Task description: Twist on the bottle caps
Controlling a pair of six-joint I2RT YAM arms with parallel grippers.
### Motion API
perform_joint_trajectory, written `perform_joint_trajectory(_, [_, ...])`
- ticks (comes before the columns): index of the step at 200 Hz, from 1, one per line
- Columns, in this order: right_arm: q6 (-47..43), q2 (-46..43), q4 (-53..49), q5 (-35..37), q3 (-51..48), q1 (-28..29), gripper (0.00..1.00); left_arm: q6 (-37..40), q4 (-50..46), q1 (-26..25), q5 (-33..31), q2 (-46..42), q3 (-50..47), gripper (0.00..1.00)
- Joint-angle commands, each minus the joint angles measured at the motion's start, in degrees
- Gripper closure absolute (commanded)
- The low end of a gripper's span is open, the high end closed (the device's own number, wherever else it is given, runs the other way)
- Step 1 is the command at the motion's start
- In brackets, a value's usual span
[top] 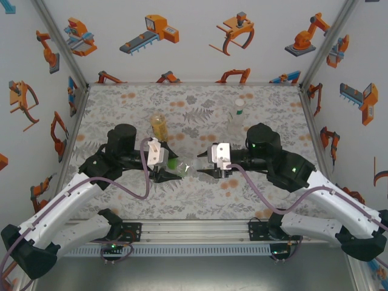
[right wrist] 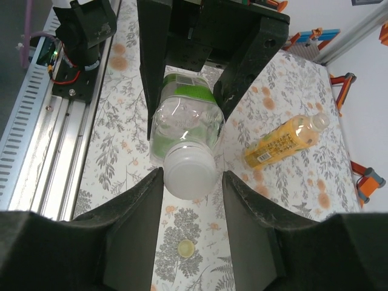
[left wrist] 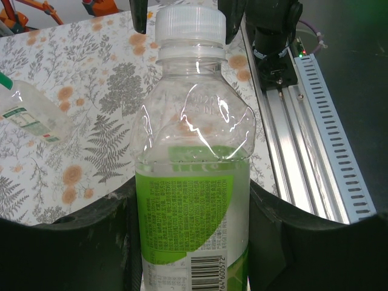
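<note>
L gripper (left wrist: pixel 191 197) clamped clear green-label plastic bottle (left wrist: pixel 194 139); R gripper (right wrist: pixel 191 180) jaws straddled bottle's white round plastic cap (left wrist: pixel 190 23), grip unclear. Needed square squeeze, then twist w/o cross-threading.

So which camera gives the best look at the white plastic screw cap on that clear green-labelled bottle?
The right wrist view: the white plastic screw cap faces the camera whole, between the fingers of the right gripper. The left wrist view shows its ribbed side. In the top external view it is a tiny pale speck.
</note>
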Motion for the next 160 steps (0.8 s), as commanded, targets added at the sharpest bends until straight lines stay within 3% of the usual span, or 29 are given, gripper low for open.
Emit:
perform_joint_trajectory(1, [0.9, 0.3, 2.3, -1.2, -0.2, -0.1, 0.58, 0.1, -0.2, -0.2, 2.1, 0.0, 1.0, 1.00])
perform_joint_trajectory(81, [6.5, -0.3, 2.5, -0.4, -1.4, -0.2, 0.80, 0.2, -0.2, -0.2, 2.1, 0.0, 1.0, 1.00])
perform_joint_trajectory(126, [22.9, -3.3, 9.2, 4.4, -6.3, -0.1, 0.91, 0.4, -0.1, -0.2, 1.1, -0.3, 0.8, 1.00])
perform_joint_trajectory(147, [32.7, -4.8, 13.1, 9.8, -9.7, -0.2, 1.00, 0.3, 0.0, -0.2, 1.0, -0.2, 0.8, 1.00])
perform_joint_trajectory(160, [40.8, -5.4, 15.1, 14.8, -11.2, -0.1, 1.00, 0.3, 0.0, -0.2, 0.8, -0.2, 0.8, 1.00])
